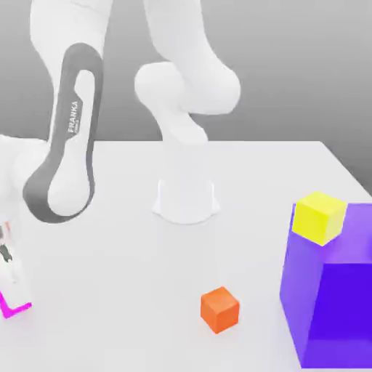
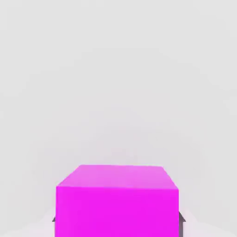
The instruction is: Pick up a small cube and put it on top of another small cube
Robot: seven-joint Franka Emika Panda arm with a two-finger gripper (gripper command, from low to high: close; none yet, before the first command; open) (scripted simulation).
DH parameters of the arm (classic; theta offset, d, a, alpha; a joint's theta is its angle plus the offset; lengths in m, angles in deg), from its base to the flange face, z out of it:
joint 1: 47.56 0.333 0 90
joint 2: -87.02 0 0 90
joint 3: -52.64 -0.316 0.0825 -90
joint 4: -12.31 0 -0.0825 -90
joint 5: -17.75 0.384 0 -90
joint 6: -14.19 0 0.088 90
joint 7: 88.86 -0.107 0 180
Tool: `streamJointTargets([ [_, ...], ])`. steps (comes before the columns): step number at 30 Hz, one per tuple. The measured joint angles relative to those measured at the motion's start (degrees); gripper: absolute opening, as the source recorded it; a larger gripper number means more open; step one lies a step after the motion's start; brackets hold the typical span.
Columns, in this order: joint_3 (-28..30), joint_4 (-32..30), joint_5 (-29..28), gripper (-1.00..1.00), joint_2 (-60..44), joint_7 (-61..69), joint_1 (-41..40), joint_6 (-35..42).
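grasp stage reached: gripper closed on the magenta cube, which sits between its fingers low at the table; lift, carry and placement onto the yellow cube, well away atop the purple block, remain undone.

A: What lies behind the scene?
B: A plain grey backdrop, paler at the top and darker lower down.
A: And underneath?
B: A flat white surface, evenly lit, with its far edge meeting the grey.
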Motion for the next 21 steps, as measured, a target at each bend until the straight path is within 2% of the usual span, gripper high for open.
streamJointTargets([
  [9, -13.3, 5.2, -4.1, -1.00, 9.8, 5.0, 13.9, 14.3],
  [18, -26.5, 12.2, -8.1, -1.00, 19.2, 11.8, 39.4, 30.3],
  [20, -27.8, 12.8, -10.0, -1.00, 17.9, 12.9, 43.7, 29.6],
  [21, -27.5, 12.5, -10.4, 1.00, 17.5, 13.1, 44.6, 28.8],
])
